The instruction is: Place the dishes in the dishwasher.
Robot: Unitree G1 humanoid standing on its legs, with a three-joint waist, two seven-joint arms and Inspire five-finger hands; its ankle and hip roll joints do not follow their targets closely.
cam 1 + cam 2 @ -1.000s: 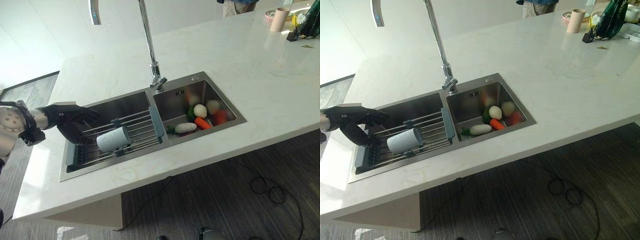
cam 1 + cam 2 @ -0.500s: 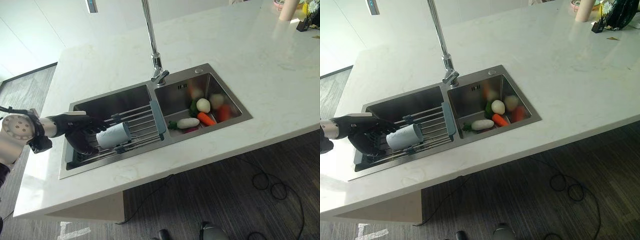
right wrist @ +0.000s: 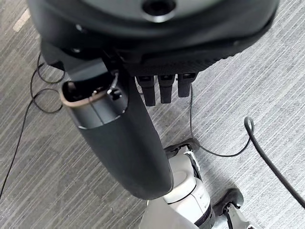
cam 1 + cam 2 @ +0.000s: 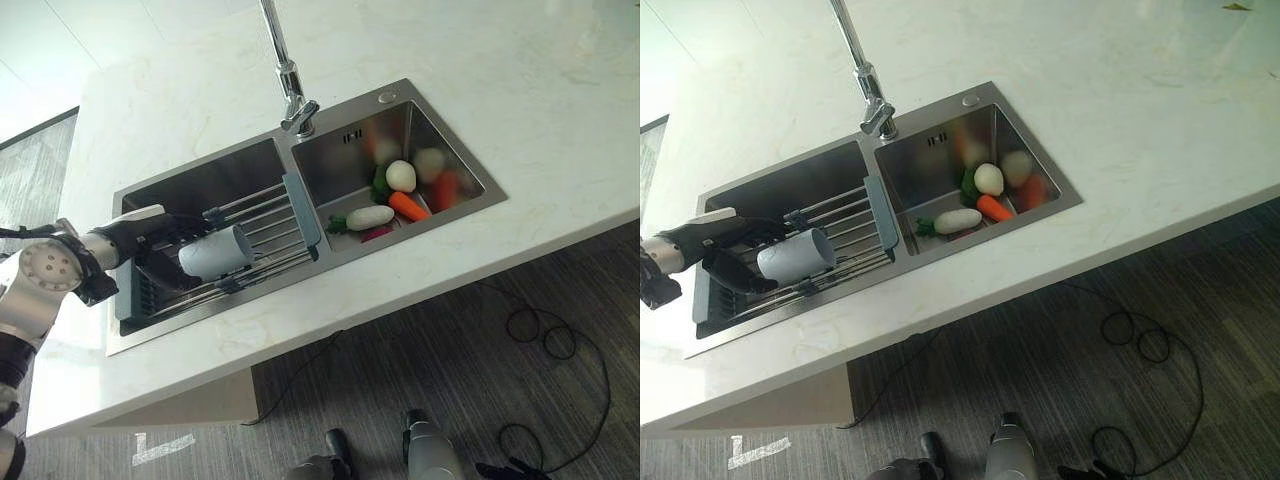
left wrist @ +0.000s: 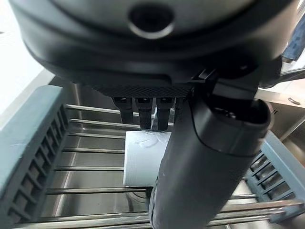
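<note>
Double-bowl sink (image 4: 455,205), brushed stainless steel, rectangular, set into a pale veined stone counter (image 4: 560,110). No legible writing on any item.

Cup (image 4: 214,252): white, smooth, cylindrical, lying on its side on the drying rack, open mouth turned toward 3 o'clock, in the bowl at the 9 o'clock side of the sink.

Drying rack (image 4: 302,210): parallel steel rods between grey-blue slotted plastic end pieces, spanning that bowl.

Left hand (image 4: 150,245): dark, matte, at the closed end of the cup, at its 9 o'clock side; fingers (image 5: 143,112) open at the cup's far side and thumb along its near side, not yet closing round it.

Right hand (image 3: 124,138): hanging over grey striped flooring, fingers loosely bent, nothing in them.

Faucet (image 4: 290,95): tall chromed gooseneck, at 12 o'clock of the divider.

Other bowl: carrot (image 4: 408,206), orange, tapered; white radish (image 4: 368,217), elongated; pale round vegetable (image 4: 401,176), touching one another.
</note>
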